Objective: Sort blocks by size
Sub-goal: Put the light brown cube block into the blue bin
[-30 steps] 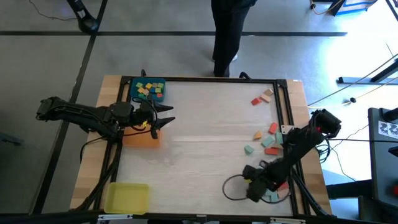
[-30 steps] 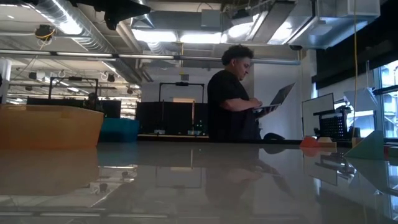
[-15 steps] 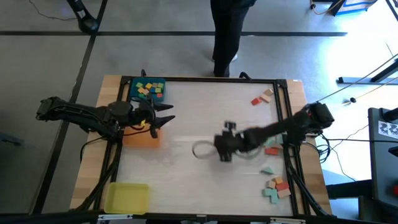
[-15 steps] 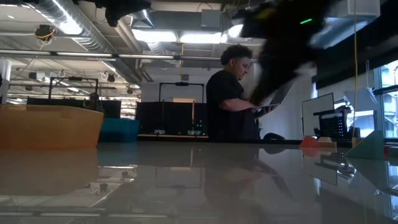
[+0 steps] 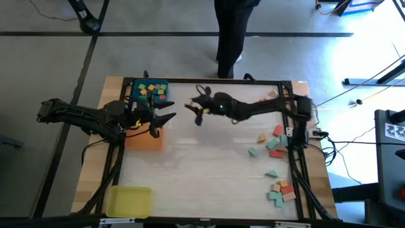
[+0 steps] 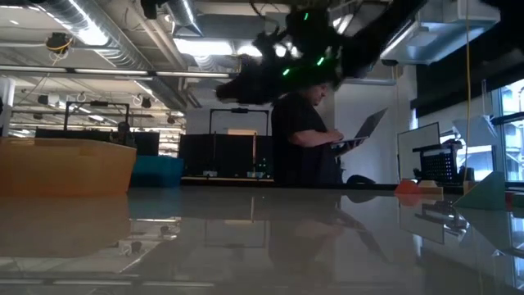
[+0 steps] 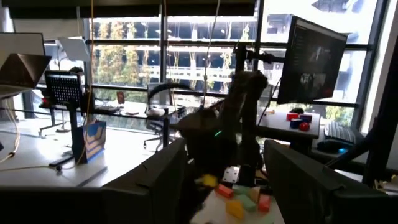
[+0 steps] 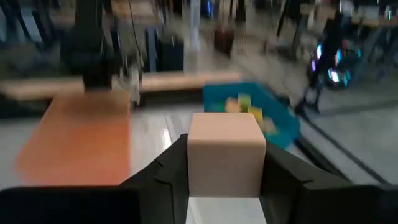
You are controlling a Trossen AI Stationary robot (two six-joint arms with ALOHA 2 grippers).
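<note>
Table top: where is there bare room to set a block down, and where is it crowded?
Free: the wide middle of the table, between the orange tray and the loose blocks, and the near strip right of the yellow tray. Crowded: the right edge and the blue tray, full of small blocks.

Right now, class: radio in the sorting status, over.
Right claw shut on pale wooden cube, nearing blue tray. Left claw open over orange tray.

The pale wooden cube (image 8: 224,155) ends above the picture's lower edge; the flat blue square tray (image 8: 277,121) behind it is blurred.
</note>
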